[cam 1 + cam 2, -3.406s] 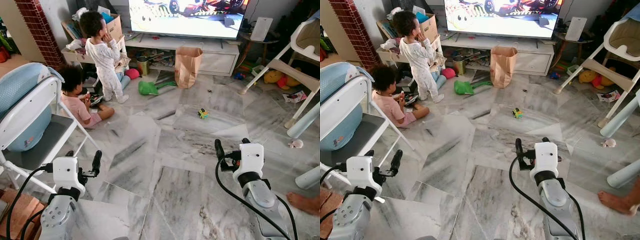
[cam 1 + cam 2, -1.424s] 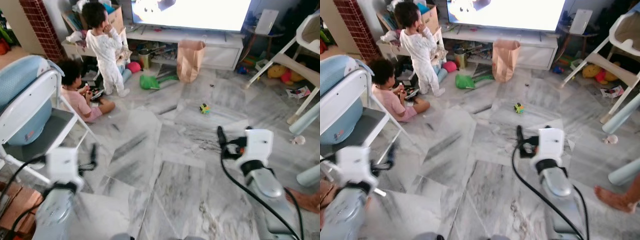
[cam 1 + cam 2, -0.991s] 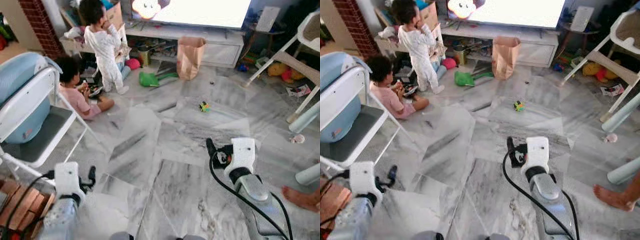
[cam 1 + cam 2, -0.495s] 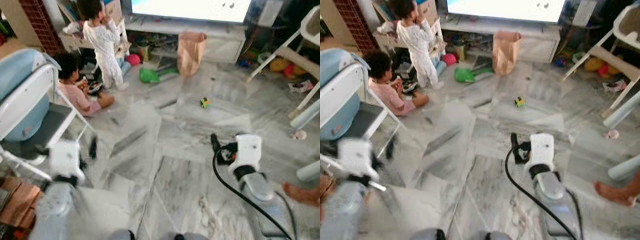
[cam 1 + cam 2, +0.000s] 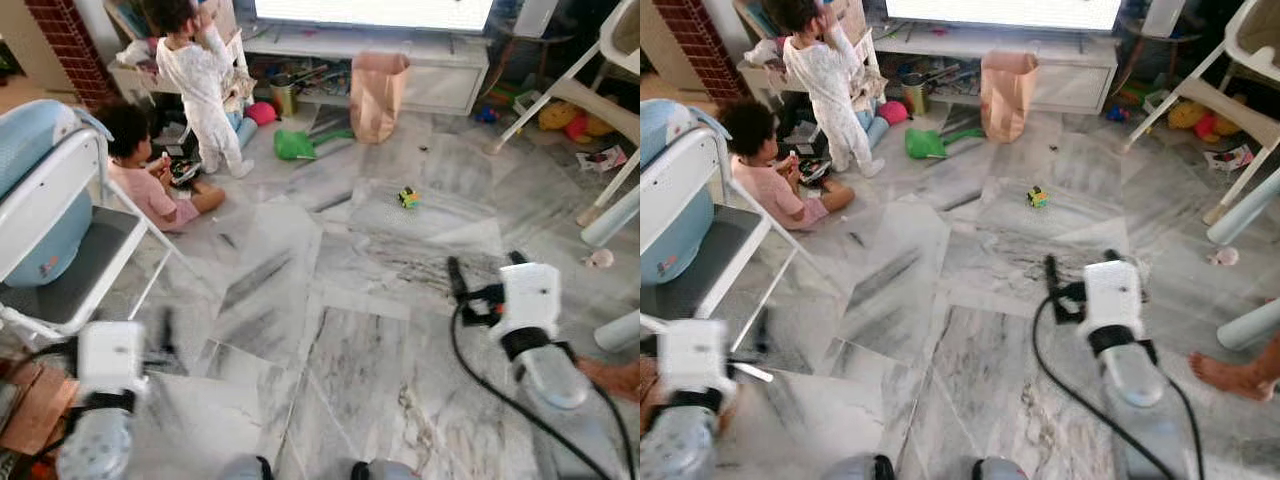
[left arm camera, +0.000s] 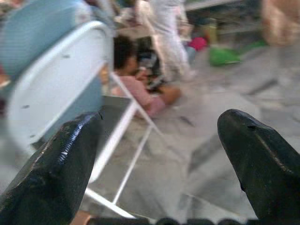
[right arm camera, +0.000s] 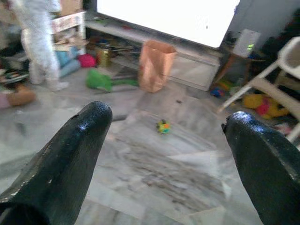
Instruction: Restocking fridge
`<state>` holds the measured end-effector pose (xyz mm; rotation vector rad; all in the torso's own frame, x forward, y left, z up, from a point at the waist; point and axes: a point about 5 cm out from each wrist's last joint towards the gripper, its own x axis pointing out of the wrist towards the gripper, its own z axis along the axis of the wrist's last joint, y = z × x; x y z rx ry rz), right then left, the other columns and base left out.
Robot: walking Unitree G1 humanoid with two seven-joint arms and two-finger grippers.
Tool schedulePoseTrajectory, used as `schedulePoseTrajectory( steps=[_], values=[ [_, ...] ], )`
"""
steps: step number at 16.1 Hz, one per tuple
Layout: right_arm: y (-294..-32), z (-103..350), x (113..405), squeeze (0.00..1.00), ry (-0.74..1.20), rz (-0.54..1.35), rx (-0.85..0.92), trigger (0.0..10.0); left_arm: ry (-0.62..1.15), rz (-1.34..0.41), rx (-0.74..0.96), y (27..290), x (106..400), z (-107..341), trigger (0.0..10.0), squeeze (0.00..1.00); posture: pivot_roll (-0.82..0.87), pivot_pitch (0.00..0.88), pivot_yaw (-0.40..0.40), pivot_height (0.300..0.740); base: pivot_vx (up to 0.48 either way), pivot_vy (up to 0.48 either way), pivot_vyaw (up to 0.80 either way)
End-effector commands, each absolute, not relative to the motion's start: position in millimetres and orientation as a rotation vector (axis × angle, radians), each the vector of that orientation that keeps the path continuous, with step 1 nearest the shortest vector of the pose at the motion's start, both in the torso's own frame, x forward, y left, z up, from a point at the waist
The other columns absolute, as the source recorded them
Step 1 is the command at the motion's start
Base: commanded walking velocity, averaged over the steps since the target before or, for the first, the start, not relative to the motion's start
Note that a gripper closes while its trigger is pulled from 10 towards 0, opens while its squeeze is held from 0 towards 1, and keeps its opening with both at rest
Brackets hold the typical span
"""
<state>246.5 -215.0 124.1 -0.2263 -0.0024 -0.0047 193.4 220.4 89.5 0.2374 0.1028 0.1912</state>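
A brown paper bag (image 5: 378, 95) stands upright on the marble floor in front of the white TV cabinet (image 5: 430, 85), far ahead of both arms. My right gripper (image 5: 486, 268) is held out low over the floor at the right, open, with nothing between its fingers (image 7: 70, 154). My left gripper (image 5: 152, 338) is blurred at the lower left beside the white chair; the left wrist view shows its fingers (image 6: 56, 173) spread apart and empty.
One child (image 5: 200, 75) stands by the cabinet and another (image 5: 140, 185) sits on the floor at the left. A white chair with a dark grey seat (image 5: 60, 230) is close on my left. A small toy car (image 5: 407, 198), a green toy (image 5: 295, 147), a high chair (image 5: 585, 95) and a person's bare foot (image 5: 610, 375) are around.
The whole view has shifted as the camera moved. My left arm has stayed at about the same height and is blurred; my right arm sits a little further right. Both grippers stay open and empty.
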Motion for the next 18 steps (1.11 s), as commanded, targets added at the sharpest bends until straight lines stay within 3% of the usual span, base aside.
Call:
schedulePoseTrajectory(
  steps=[1,3,4,7,10,12,14,18],
  values=[
    [-209.2,124.5,252.4,1.00,0.002,0.021,-0.208,10.0,0.082,0.040,0.276,204.4,198.4,92.9,10.0,1.00,0.00,0.134,0.034,0.740,0.000,0.000,0.00],
    [-192.9,121.6,263.1,1.00,-0.009,0.122,-0.235,10.0,0.052,-0.252,0.390,180.2,204.7,85.6,10.0,1.00,0.01,0.127,0.020,0.740,0.000,0.000,0.00],
    [-185.6,121.6,268.1,1.00,-0.019,0.155,-0.231,10.0,0.045,-0.319,0.353,180.4,207.4,87.6,10.0,1.00,0.00,0.126,0.030,0.740,0.000,0.000,0.00],
    [-198.9,121.3,256.5,1.00,-0.016,0.077,-0.236,10.0,-0.009,0.000,0.315,204.4,202.5,118.1,10.0,1.00,-0.01,0.119,0.054,0.740,0.000,0.000,0.00],
    [-201.3,117.4,246.1,1.00,0.011,0.071,-0.223,10.0,-0.121,-0.108,0.420,183.9,182.2,137.1,10.0,1.00,0.01,0.121,0.032,0.740,0.000,0.000,0.00],
    [-185.5,110.7,253.2,1.00,0.009,0.165,-0.240,10.0,-0.016,-0.099,0.332,180.7,197.5,96.7,10.0,1.00,0.00,0.112,0.015,0.740,0.000,0.000,0.00],
    [-183.8,109.7,261.0,1.00,0.019,0.143,-0.181,10.0,0.100,-0.078,0.202,189.3,210.5,75.7,10.0,1.00,-0.01,0.097,0.009,0.740,0.000,0.000,0.00],
    [-179.8,102.8,260.7,1.00,0.019,0.121,-0.135,10.0,0.097,-0.056,0.189,203.7,222.0,70.2,10.0,1.00,0.00,0.075,0.010,0.740,0.000,0.000,0.00]
  ],
)
